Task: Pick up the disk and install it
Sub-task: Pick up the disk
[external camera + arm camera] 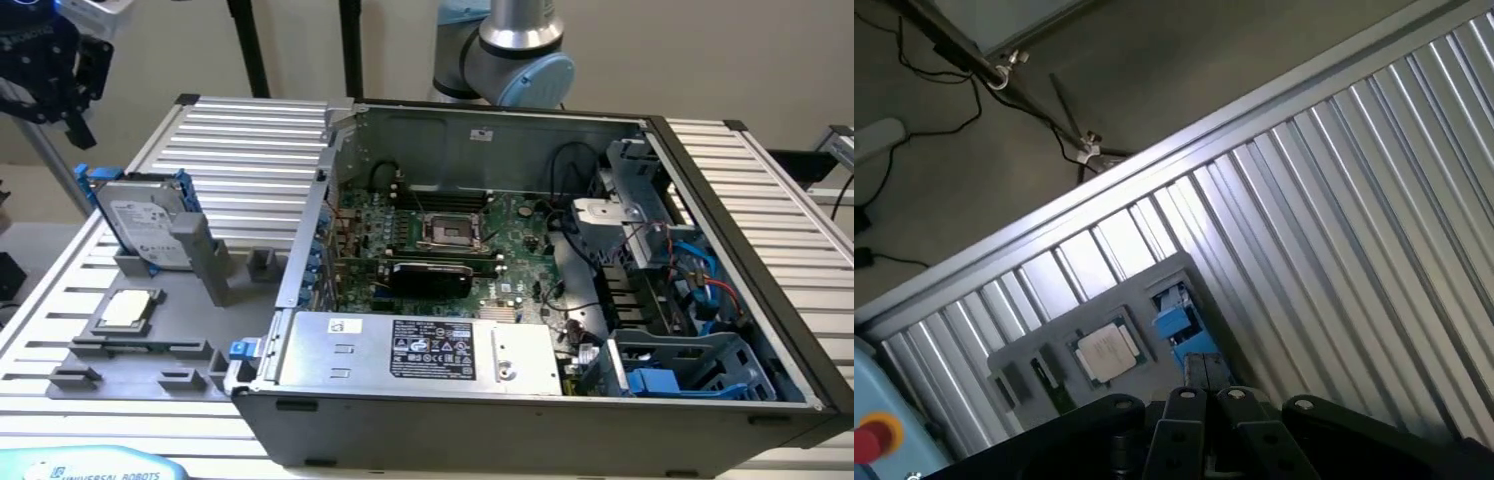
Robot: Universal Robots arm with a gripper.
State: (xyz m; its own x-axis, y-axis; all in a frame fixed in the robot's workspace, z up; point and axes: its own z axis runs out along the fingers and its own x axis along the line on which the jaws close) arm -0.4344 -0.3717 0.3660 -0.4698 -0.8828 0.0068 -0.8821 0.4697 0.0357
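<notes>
The disk [139,228], silver-grey with a white label and blue rails, stands upright in a slot of the grey holder plate [147,350] at the exterior view's left. My gripper [64,105] hangs well above and behind it, apart from it. In the wrist view the disk [1175,324] appears edge-on from above, its blue rail showing just beyond my gripper [1204,392]. The two black fingers [1184,405] are pressed together, shut, with nothing between them.
A small square silver chip [127,308] [1106,352] lies flat on the holder plate. The open computer case [534,270] fills the exterior view's right, with a blue plastic cage [694,368] in its near corner. The ribbed metal table [1354,200] ends at a rail, with floor cables beyond.
</notes>
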